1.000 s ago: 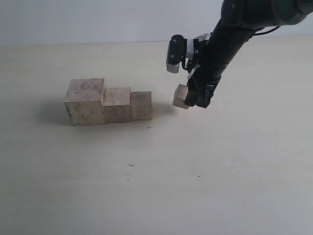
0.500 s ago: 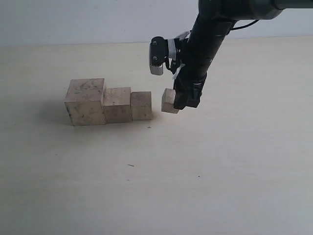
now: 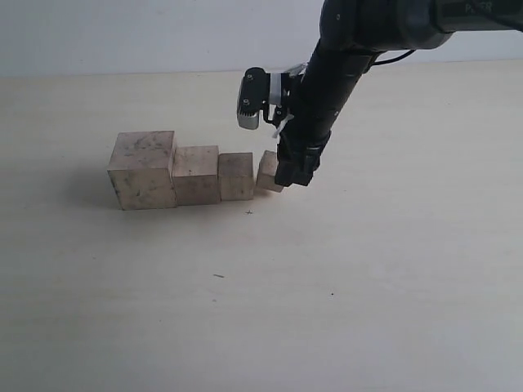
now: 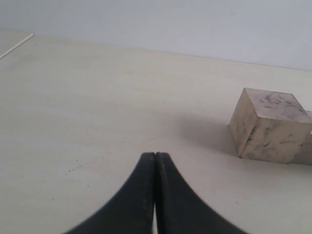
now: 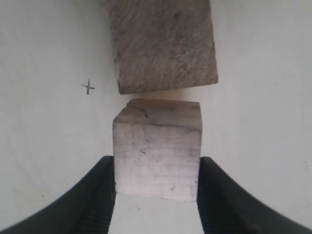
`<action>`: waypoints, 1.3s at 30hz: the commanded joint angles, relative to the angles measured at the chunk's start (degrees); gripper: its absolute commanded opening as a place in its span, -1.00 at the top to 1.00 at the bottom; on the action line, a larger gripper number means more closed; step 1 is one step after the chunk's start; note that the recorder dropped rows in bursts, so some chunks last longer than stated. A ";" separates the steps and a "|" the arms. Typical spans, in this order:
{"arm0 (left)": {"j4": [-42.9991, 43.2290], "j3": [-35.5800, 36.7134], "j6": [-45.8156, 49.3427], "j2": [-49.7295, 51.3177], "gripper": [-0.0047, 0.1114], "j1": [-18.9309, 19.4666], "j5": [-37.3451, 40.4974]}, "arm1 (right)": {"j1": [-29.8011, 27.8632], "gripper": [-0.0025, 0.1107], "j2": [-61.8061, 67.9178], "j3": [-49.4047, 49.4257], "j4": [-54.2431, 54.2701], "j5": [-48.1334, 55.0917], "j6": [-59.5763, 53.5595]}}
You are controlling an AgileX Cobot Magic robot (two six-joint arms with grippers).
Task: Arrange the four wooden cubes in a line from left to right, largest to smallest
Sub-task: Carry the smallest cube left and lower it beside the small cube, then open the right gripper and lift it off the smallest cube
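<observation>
1. The right hand (image 3: 288,174) is clamped on the smallest cube (image 3: 268,171), one finger (image 5: 100,195) pressed to each of two opposite sides.
2. That cube hangs slightly tilted at the right end of the row, just beside the third cube (image 3: 236,176). The right wrist view shows a thin gap between the two. Whether it touches the desk (image 3: 368,269) cannot be told.
3. The largest cube (image 3: 143,170) stands at the left end, touching the second cube (image 3: 196,175), which in turn touches the third. Sizes step down from left to right.
4. A small pen cross (image 3: 249,212) marks the desk just in front of the third cube.
5. The left hand (image 4: 155,165) is closed with nothing between its fingers. It hovers high over bare desk, well apart from the largest cube, which its camera sees off to one side.
</observation>
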 commanded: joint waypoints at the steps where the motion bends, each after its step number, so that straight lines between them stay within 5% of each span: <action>1: -0.36 0.14 -0.18 -0.32 0.92 -0.24 -0.51 | 0.06 0.84 0.05 -0.36 0.41 0.17 0.25; 5: -0.36 0.14 -0.18 -0.32 0.92 -0.24 -0.51 | 0.06 0.25 0.05 -0.36 0.41 0.28 0.25; 11: -0.36 0.14 -0.18 -0.32 0.92 -0.24 -0.51 | 0.06 -0.31 0.05 -0.36 1.08 0.07 0.37; 39: -0.36 0.14 -0.18 -0.32 0.92 -0.24 -0.51 | 0.06 -0.18 -0.92 -0.14 -12.57 4.88 20.26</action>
